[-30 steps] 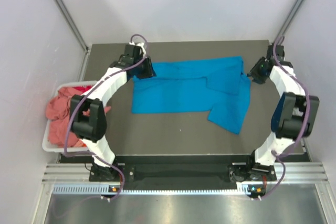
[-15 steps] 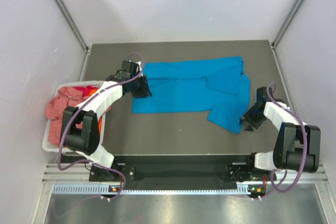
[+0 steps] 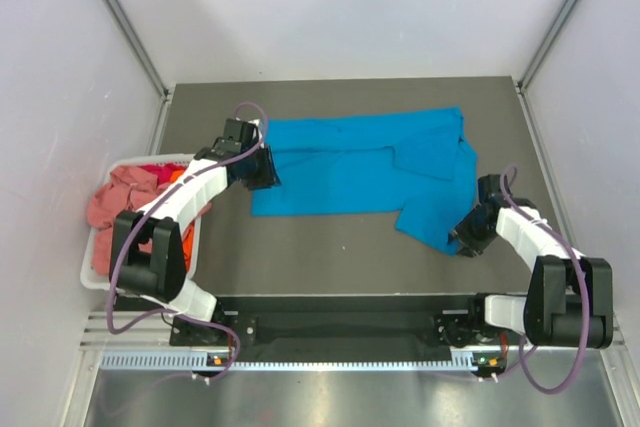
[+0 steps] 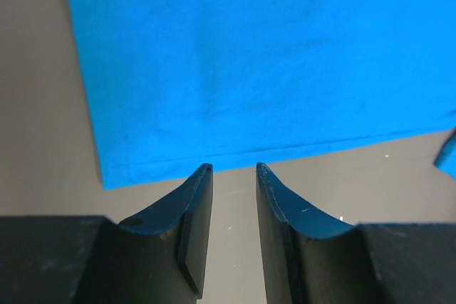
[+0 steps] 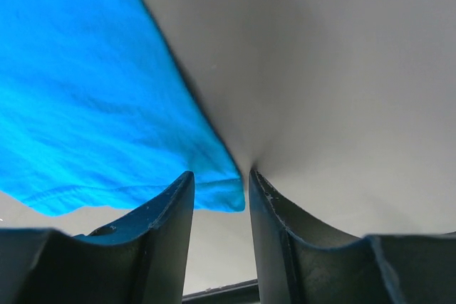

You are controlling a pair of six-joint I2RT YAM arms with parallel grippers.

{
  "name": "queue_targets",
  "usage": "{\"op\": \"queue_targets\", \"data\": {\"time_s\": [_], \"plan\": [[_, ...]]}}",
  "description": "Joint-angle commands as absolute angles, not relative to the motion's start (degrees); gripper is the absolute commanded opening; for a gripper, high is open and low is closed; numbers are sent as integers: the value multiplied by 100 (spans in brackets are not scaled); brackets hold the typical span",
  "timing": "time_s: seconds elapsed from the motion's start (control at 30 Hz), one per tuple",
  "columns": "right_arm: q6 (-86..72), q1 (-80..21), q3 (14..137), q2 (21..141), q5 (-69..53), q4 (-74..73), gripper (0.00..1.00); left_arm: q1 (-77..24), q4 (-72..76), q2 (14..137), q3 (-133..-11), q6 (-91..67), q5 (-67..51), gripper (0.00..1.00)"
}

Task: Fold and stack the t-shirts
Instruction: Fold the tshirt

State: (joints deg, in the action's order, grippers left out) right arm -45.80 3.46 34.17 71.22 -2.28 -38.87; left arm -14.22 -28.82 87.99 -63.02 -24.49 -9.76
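Observation:
A turquoise-blue t-shirt (image 3: 350, 167) lies partly folded across the dark table (image 3: 330, 252), with one flap hanging toward the front right. My left gripper (image 3: 266, 175) hovers above the shirt's left edge. In the left wrist view it (image 4: 233, 169) stands open, and the shirt's hem (image 4: 249, 55) lies just past the fingertips. My right gripper (image 3: 463, 241) is at the flap's front corner. In the right wrist view it (image 5: 219, 176) is open, with the cloth corner (image 5: 222, 194) lying between its tips, unclamped.
A white slatted basket (image 3: 97, 279) stands off the table's left edge. It holds salmon-pink t-shirts (image 3: 115, 209) and a bit of red cloth (image 3: 152, 169). Grey walls close in the table's far and side edges.
The right arm swung from the far right down to the flap's front corner. The left gripper slid from the shirt's far left corner toward me along its left edge. The shirt has not moved.

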Motion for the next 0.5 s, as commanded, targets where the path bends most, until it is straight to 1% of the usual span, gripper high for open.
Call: {"op": "queue_targets", "data": {"time_s": [0.0, 0.1, 0.17, 0.2, 0.23, 0.27, 0.3, 0.37, 0.43, 0.47], "plan": [[-4737, 97, 3314, 7023, -26, -4043, 37, -1389, -3014, 8710, -6232, -2417, -704, 36], [-4772, 70, 3121, 6926, -26, -3912, 36, -1380, -3085, 8727, -6205, -2417, -572, 36], [-4808, 53, 3041, 6891, -26, -3841, 33, -1380, -3138, 8736, -6179, -2426, -519, 36], [-4799, 53, 2989, 6882, -26, -3763, 27, -1389, -3146, 8762, -6127, -2434, -501, 36], [-4781, 53, 2980, 6873, -35, -3727, 13, -1380, -3146, 8771, -6091, -2435, -431, 36], [-4764, 53, 2971, 6856, -53, -3709, 5, -1380, -3138, 8780, -6047, -2435, -370, 36], [-4746, 44, 2997, 6829, -79, -3665, 0, -1389, -3103, 8806, -5908, -2452, -291, 36], [-4632, 44, 3050, 6733, -193, -3621, 0, -1380, -2980, 8850, -5714, -2505, -53, 36], [-4562, 44, 3172, 6627, -193, -3630, 0, -1371, -3023, 8991, -5625, -2636, -53, 36], [-4518, 44, 3216, 6531, -193, -3630, 0, -1371, -3015, 9026, -5547, -2680, 243, 35]]}}
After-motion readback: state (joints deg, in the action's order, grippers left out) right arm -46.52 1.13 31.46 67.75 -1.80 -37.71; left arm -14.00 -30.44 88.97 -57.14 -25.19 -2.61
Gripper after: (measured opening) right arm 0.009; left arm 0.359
